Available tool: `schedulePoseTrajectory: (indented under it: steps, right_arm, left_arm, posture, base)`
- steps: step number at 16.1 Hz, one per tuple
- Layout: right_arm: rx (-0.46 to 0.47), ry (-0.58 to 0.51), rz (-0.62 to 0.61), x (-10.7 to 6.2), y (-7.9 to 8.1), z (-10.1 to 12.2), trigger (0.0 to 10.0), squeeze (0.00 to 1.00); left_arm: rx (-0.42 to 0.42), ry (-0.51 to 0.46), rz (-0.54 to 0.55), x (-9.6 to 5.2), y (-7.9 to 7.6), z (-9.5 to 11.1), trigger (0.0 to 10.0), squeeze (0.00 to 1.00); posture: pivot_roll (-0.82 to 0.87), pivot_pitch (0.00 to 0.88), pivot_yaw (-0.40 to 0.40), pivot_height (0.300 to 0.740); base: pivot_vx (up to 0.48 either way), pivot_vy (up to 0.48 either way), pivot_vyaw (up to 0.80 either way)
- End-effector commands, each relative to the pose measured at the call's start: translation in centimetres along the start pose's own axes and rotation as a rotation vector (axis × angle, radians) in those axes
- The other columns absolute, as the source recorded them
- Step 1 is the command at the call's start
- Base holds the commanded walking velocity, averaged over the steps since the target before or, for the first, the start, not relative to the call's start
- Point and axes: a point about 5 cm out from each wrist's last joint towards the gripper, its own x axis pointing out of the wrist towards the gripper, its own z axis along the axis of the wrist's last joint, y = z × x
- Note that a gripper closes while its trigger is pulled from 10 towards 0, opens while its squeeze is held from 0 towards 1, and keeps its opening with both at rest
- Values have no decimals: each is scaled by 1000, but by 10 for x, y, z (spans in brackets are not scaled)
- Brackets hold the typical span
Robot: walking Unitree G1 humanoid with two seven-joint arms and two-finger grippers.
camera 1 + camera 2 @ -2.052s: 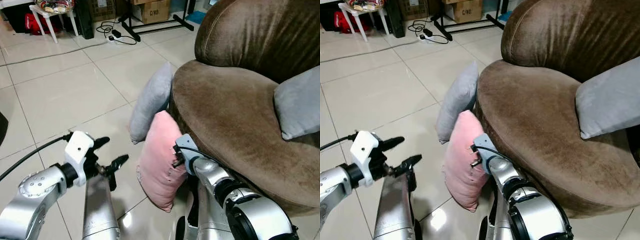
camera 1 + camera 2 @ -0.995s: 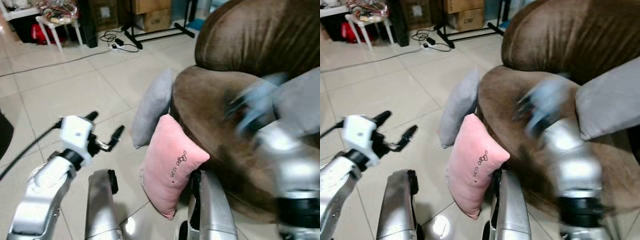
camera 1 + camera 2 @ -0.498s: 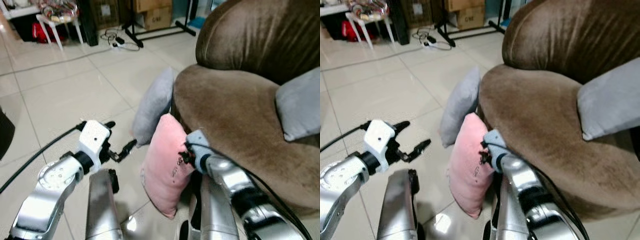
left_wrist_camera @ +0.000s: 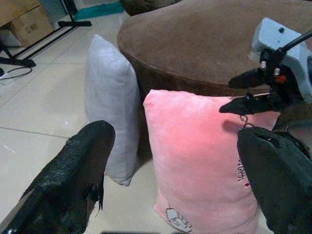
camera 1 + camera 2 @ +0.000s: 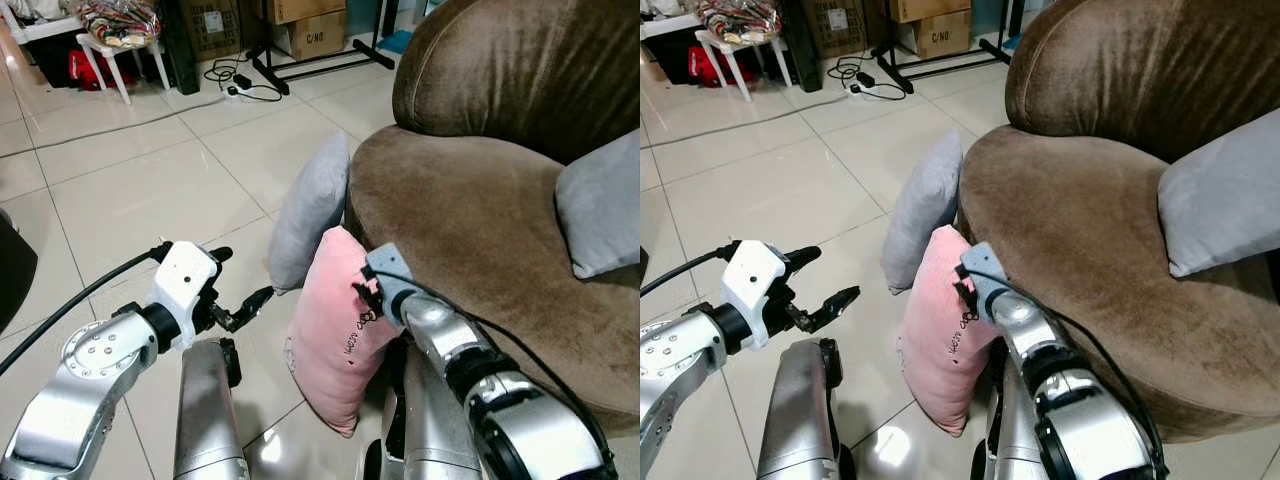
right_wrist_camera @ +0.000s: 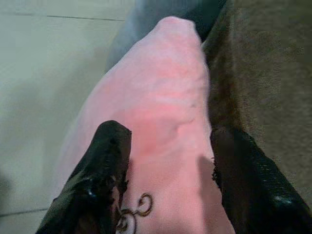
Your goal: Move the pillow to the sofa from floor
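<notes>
Standing upright on the tiled floor [image 5: 130, 190], the pink pillow [image 5: 340, 335] leans against the front edge of the brown sofa [image 5: 480, 220], with its embroidered face turned toward the robot. A grey pillow [image 5: 310, 210] stands just behind it, also propped against the sofa, and another grey cushion [image 5: 600, 215] lies on the seat. The right claw [image 4: 243, 92] is positioned at the upper edge of the pink pillow with its two fingers spread; in the right wrist view the fingers sit on either side of the pillow's top and have not closed on the fabric. The left claw [image 5: 240, 290] hovers above the floor to the left of the pillow, apart from it, with its fingers wide open and holding nothing.
</notes>
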Motion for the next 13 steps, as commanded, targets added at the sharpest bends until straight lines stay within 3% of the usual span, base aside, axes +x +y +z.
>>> schedulePoseTrajectory:
  steps: [1, 6, 7, 11, 12, 13]
  right_arm:
    - [6, 16, -40, -1, -6, -3, 10000, 1000]
    - [51, 186, -83, -3, -5, -30, 10000, 1000]
    - [55, 202, -93, -4, -5, -33, 10000, 0]
    - [37, 256, -40, -5, 9, -46, 10000, 0]
    - [27, 257, -35, -5, 11, -47, 8471, 0]
    - [6, 260, -27, -5, 13, -49, 0, 0]
  left_arm:
    - [3, -3, 8, -4, 2, 3, 10000, 0]
    - [9, 28, 5, -9, 6, 1, 10000, 0]
    - [9, 33, 7, -10, 7, 0, 10000, 0]
    - [9, 49, 10, -14, 10, -1, 10000, 0]
    - [7, 51, 3, -14, 10, -1, 10000, 0]
    - [1, 59, -27, -14, 7, -2, 10000, 0]
  posture:
    - [127, 63, -10, 440]
    - [166, 80, -19, 440]
    - [173, 82, -20, 440]
    - [194, 95, -24, 440]
    - [194, 97, -23, 440]
    - [194, 99, -21, 440]
  base:
    - [0, 0, 0]
    - [0, 0, 0]
    - [0, 0, 0]
    - [0, 0, 0]
    - [0, 0, 0]
    - [0, 0, 0]
